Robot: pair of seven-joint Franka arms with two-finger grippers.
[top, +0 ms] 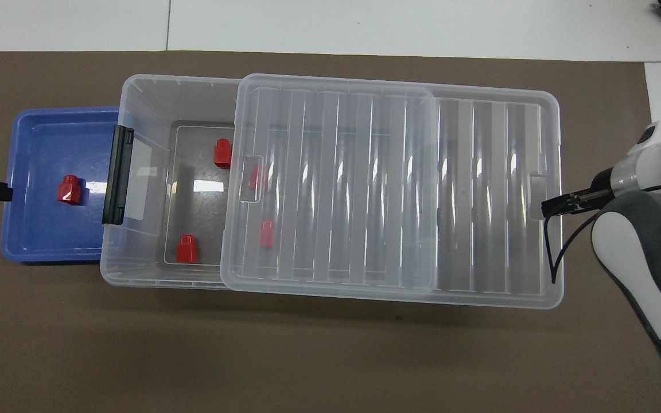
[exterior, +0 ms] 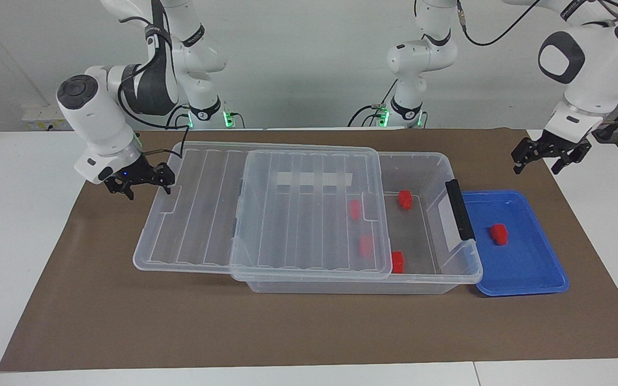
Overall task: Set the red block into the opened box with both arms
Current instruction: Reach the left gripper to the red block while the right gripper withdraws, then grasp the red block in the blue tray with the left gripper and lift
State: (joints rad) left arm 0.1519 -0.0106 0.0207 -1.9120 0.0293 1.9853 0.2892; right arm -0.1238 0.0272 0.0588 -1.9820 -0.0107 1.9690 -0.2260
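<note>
You have bright, even light from above; both views are sharp. Note white glare streaks on the ribbed lid [top: 365, 183] and a soft shadow beneath the box [top: 152, 97] on the robots' side

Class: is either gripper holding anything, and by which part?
Nothing is clamped. The right gripper, open, touches the lid at its end rim; the left gripper hangs open over the mat.
</note>
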